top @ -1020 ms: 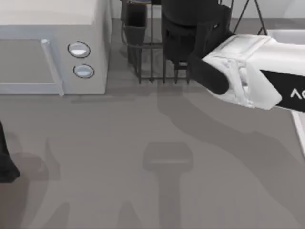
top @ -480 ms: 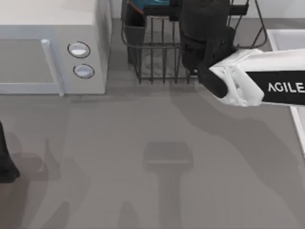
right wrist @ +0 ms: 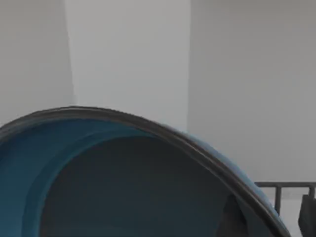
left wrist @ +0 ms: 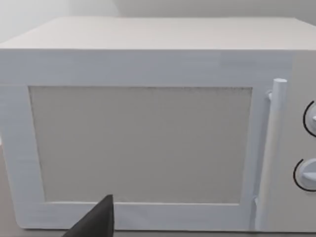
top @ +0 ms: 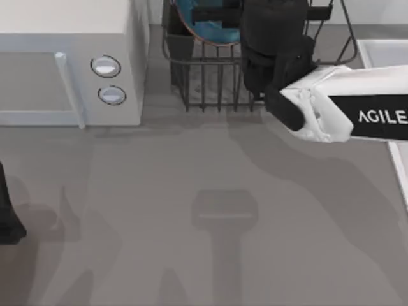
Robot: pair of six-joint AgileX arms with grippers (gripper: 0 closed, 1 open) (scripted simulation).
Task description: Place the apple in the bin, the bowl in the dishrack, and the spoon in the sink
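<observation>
A: Where is the bowl [top: 207, 22] sitting at this moment?

B: It is being lowered into the rack [top: 210, 76] at the far edge of the bench [top: 191, 191], tipped so its dark inside is facing the right wrist camera. Its blue wall and reddish rim are showing between the rack's upright bars, just beside the dark cup [top: 180, 32] at the rack's left corner. From the right wrist, the bowl [right wrist: 123, 182] is looming close, its rim arching across the view with a bit of rack bar [right wrist: 286, 190] behind it.

A: And the right hand?

B: The right hand [top: 274, 44] is hanging over the rack, just right of the bowl, on the white arm [top: 344, 111] reaching in from the right side. Whether its fingers are wide, narrow or gripping the bowl, I cannot tell; from above, the black wrist is covering them.

A: What else is standing around?

B: The microwave [top: 70, 64] is sitting left of the rack, its two knobs [top: 108, 80] facing forward. A strip of the sink [top: 382, 51] is showing at the right edge. The left arm [top: 7, 217] is resting at the bench's left edge, its wrist camera facing the microwave door [left wrist: 140, 143], with one dark fingertip [left wrist: 96, 222] poking into view.
</observation>
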